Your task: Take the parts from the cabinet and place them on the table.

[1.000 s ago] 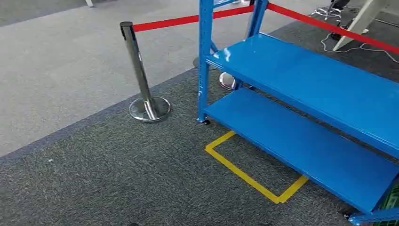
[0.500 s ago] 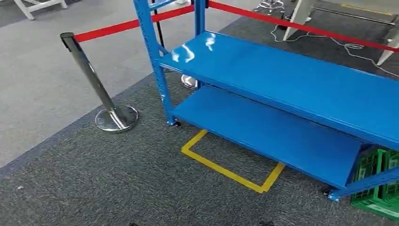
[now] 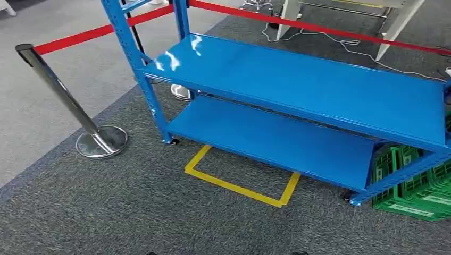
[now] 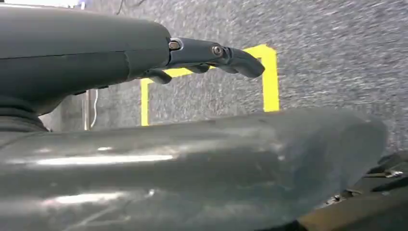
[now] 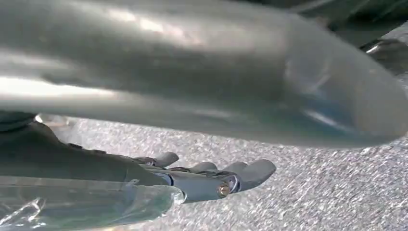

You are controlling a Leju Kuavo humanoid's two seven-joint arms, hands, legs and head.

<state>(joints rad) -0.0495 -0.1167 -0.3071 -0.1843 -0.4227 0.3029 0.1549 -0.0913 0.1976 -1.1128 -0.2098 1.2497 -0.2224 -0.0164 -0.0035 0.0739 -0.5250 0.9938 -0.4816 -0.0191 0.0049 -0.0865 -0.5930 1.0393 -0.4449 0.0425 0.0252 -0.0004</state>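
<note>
Blue steel cabinet [image 3: 298, 90]: open rack, two bare shelves, standing on grey carpet [image 3: 106, 212] straight ahead in head view.
Parts: cannot tell where; none visible on either shelf.
Left robot hand [image 4: 207, 55]: wrist view, fingers loosely extended, holding nothing, hanging over yellow tape rectangle [image 4: 269, 72].
Right robot hand [image 5: 211, 178]: wrist view, fingers slightly apart, empty, above carpet.
Floor: tape rectangle in front of lower shelf; green crates [image 3: 420, 186] beside cabinet's right end.
Room: chrome stanchion [image 3: 80, 117] with red belt [image 3: 80, 36] at left.

We see a glossy blue shelf rack [image 3: 298, 85], yellow floor tape [image 3: 239, 187], a green slatted crate [image 3: 415, 183], a red barrier belt [image 3: 80, 36], and speckled grey carpet [image 3: 106, 212].
</note>
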